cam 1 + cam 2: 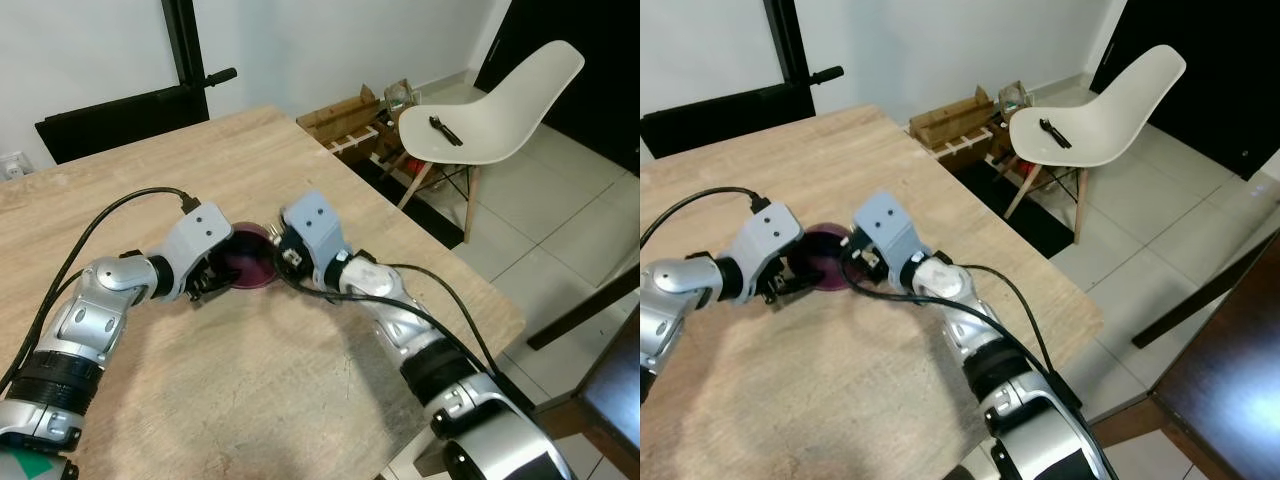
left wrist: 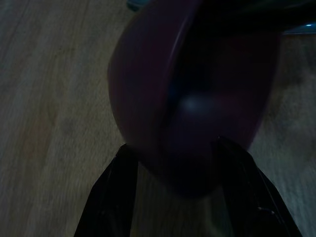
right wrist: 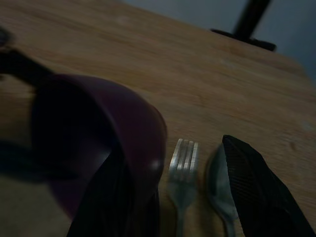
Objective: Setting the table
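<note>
- Bowl point(image 1: 247, 258) mid-desk point(image 1: 250, 390); your left hand point(image 2: 173, 163) sits fingers apart around its rim.
- Right hand point(image 3: 182, 197) spread wide at bowl's rim, fork point(image 3: 181, 170) and spoon point(image 3: 219, 190) just beside bowl.
- Chair point(image 1: 490, 110) well clear.

At frame centre, the dark purple round bowl point(image 1: 248, 262) is sitting hemmed between both arms (cables trailing), blocking passage there; the light wooden table point(image 1: 120, 175) is lying open across the upper left.
</note>
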